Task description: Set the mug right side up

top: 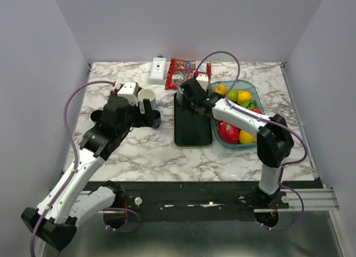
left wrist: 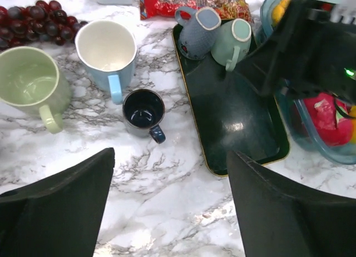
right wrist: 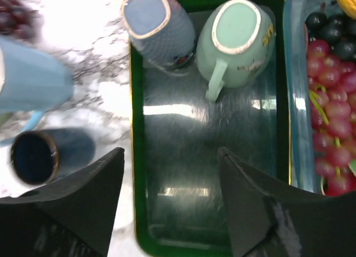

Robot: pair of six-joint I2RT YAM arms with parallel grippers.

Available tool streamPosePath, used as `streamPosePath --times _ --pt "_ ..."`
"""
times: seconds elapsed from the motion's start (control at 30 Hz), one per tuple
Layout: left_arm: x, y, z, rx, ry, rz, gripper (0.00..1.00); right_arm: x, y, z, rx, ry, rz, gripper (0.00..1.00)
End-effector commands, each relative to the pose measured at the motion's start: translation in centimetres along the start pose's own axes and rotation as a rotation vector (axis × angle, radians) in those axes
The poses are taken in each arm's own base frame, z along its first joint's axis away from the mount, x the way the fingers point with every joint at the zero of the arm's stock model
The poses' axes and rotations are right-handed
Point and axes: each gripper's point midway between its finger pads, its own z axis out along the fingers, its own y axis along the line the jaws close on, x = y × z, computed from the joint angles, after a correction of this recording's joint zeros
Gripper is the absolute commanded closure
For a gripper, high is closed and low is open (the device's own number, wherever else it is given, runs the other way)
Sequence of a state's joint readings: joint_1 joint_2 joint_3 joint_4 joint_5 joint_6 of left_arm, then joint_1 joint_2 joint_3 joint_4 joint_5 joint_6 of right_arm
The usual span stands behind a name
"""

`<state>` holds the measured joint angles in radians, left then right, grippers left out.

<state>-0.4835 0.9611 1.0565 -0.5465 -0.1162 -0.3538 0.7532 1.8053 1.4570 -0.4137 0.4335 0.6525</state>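
- I see left fingers (left wrist: 67, 207) spread wide near the upright navy mug (left wrist: 143, 111) on the surface (left wrist: 167, 207)
- right fingers (right wrist: 78, 207) wide over the tray (right wrist: 172, 157), mint mug (right wrist: 239, 34) inverted there

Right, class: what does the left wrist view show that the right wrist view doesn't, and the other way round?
Only left wrist: a green mug, a snack packet and the right arm. Only right wrist: red grapes in the bowl. Both: the tray carrying two upside-down mugs, the grey-blue mug and the mint mug, plus the upright navy mug and blue mug beside it.
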Motion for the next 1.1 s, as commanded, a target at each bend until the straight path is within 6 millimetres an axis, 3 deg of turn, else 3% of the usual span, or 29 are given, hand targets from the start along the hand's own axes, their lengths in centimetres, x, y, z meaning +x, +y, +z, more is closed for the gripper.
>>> streamPosePath --times 0.0,0.13,0.27,0.53,0.83,0.93,0.97,1.07 --pt "1.7 1.9 -0.8 -0.040 -0.065 0.037 0.04 0.9 -3.2 3.2 0.250 0.031 -0.081 0.36" --pt "0.6 1.4 -1.1 -0.015 -0.125 0.025 0.03 1.9 -4.7 5.4 0.348 0.078 -0.076 0.37" --pt "0.8 1.7 -0.6 -0.027 -0.111 0.035 0.02 1.7 -5.6 6.8 0.380 0.065 -0.068 0.38" --pt "1.4 2.3 0.1 -0.041 -0.075 0.046 0.01 1.2 -5.9 9.6 0.366 0.063 -0.077 0.39" --pt "0.9 2.8 0.0 -0.033 -0.098 0.040 0.01 0.7 -5.7 10.8 0.353 0.055 -0.065 0.41" --pt "1.1 2.9 0.1 -0.034 -0.092 0.039 0.01 0.8 -5.9 11.0 0.357 0.056 -0.065 0.47" --pt "1.0 2.9 0.1 -0.035 -0.093 0.038 0.01 0.9 -6.0 11.0 0.358 0.058 -0.068 0.55" --pt "1.0 2.9 0.0 -0.033 -0.094 0.038 0.01 0.9 -6.0 11.2 0.358 0.058 -0.072 0.65"
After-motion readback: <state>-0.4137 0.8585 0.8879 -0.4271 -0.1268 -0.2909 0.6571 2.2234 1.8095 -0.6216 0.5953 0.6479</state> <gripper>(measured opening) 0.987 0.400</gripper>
